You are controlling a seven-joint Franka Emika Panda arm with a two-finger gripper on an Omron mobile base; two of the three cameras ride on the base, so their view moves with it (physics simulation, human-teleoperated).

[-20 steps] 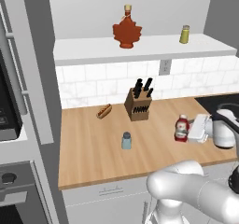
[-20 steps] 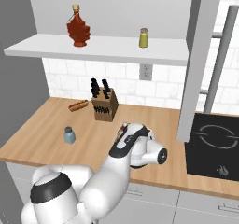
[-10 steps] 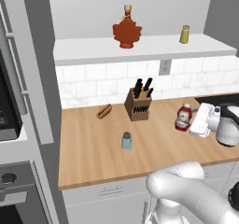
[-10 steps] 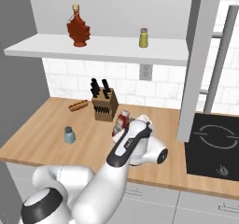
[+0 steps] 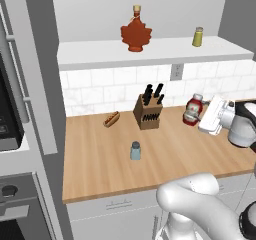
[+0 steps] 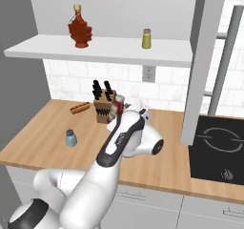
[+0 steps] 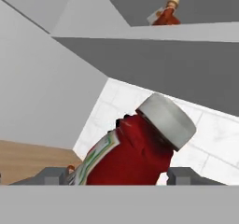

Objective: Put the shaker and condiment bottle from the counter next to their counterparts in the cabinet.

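Note:
My gripper (image 5: 197,116) is shut on the condiment bottle (image 5: 191,110), a red ketchup bottle with a white cap, held just above the right part of the counter (image 5: 100,164). In the hand view the condiment bottle (image 7: 135,153) lies tilted between the fingertips (image 7: 51,175). From the right base view, the condiment bottle (image 6: 119,104) is partly hidden behind my hand. The pale blue-grey shaker (image 5: 135,150) (image 6: 70,138) stands alone mid-counter. On the cabinet shelf (image 5: 165,51) stand the maple-leaf bottle (image 5: 136,31) (image 7: 165,14) and the olive shaker (image 5: 198,36).
A knife block (image 5: 149,111) stands left of the held bottle near the tiled wall, with a hot dog (image 5: 111,118) further left. A black cooktop (image 6: 219,147) lies right of the counter. A grey column (image 6: 200,66) rises beside it.
The gripper has risen and moved toward the wall with the condiment bottle in it, which has come off the counter. The shaker has stayed put.

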